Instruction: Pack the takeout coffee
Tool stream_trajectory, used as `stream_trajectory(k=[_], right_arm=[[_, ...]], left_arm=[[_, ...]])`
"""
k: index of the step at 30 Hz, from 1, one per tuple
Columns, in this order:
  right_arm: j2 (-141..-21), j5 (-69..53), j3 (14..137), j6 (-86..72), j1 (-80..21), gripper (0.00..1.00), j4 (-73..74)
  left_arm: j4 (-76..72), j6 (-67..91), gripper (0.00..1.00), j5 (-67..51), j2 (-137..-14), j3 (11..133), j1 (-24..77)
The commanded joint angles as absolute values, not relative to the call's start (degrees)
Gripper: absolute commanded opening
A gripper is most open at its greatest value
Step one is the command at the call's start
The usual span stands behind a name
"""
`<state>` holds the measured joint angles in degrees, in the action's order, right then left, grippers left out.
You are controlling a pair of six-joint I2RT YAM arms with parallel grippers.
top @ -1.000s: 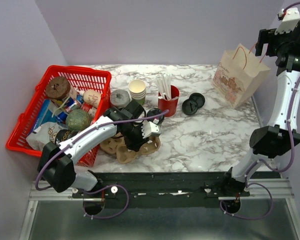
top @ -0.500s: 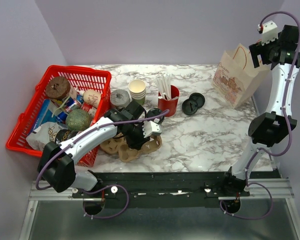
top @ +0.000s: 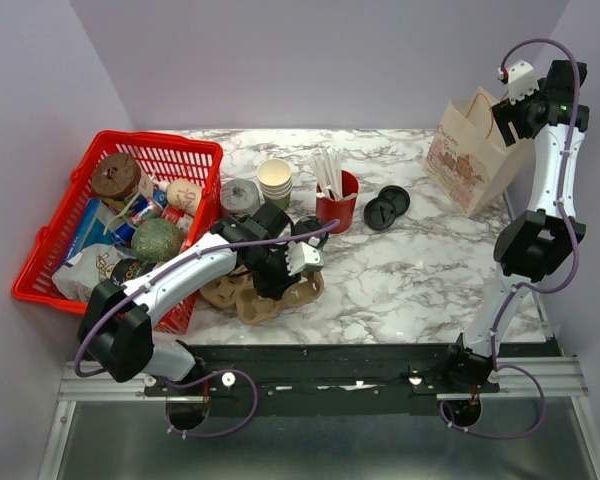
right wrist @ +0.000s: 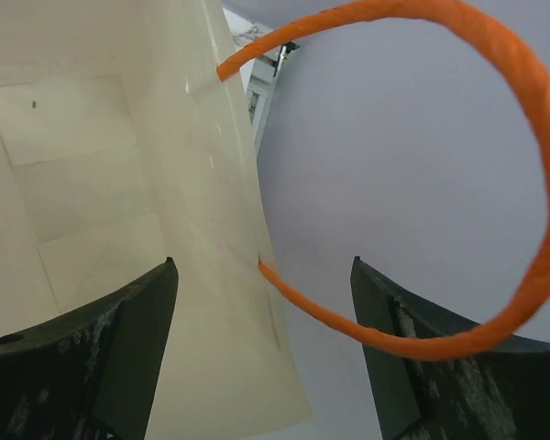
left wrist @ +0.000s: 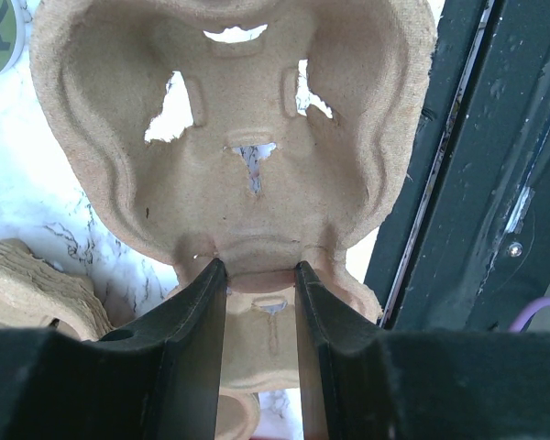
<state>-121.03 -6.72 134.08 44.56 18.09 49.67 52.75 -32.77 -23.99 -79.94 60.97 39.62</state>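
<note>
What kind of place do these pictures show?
Probably a robot test bench dressed as a café takeout counter: stacked paper cups, a pulp cup carrier and a handled paper bag are on a marble-pattern table.

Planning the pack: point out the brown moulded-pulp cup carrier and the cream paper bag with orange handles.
Brown moulded-pulp cup carrier (left wrist: 247, 213): left wrist view, centre panel.
Cream paper bag (top: 462, 160): top external view, printed front.

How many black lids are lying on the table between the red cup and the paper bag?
2. One lid is nearer the red cup; the other lid lies beside it, nearer the bag. None seems hidden there.
</note>
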Motion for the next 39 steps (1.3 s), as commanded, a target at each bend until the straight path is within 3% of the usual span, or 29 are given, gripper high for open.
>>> stream_trajectory(k=[1, 8, 11, 16, 20, 21, 22, 32, 39], right_arm=[[-122.2, -6.8, 136.1, 46.3, 18.4, 0.80, 52.6], [-120.5, -8.5, 132.8, 47.4, 18.3, 0.60, 54.0], [-120.1, -8.7, 132.8, 48.0, 18.3, 0.45, 55.0], [-117.3, -8.7, 130.3, 48.3, 18.3, 0.34, 55.6], [-113.9, -8.8, 126.6, 48.5, 18.3, 0.16, 54.7], [-113.1, -8.9, 125.6, 48.5, 18.3, 0.05, 54.5], [-111.6, -9.1, 124.9, 48.4, 18.4, 0.01, 54.0], [-101.9, -15.2, 119.6, 48.4, 18.3, 0.00, 57.1], [-88.5, -20.2, 105.4, 54.0, 17.1, 0.01, 58.9]], left_arm=[[53.2, -32.6, 0.02, -23.4, -80.6, 62.0, 39.9], [53.0, -32.6, 0.02, -23.6, -80.7, 61.9, 40.0], [52.9, -32.6, 0.02, -23.6, -80.6, 61.6, 39.9], [52.6, -32.4, 0.02, -23.6, -80.2, 61.3, 39.9], [52.0, -32.3, 0.02, -23.7, -80.0, 61.1, 40.0], [52.1, -32.3, 0.02, -23.6, -79.9, 61.1, 40.0], [51.9, -32.4, 0.02, -23.6, -79.9, 61.1, 39.9], [52.6, -33.3, 0.02, -24.3, -78.1, 60.8, 39.9], [53.8, -36.0, 0.02, -27.2, -74.1, 62.1, 40.0]])
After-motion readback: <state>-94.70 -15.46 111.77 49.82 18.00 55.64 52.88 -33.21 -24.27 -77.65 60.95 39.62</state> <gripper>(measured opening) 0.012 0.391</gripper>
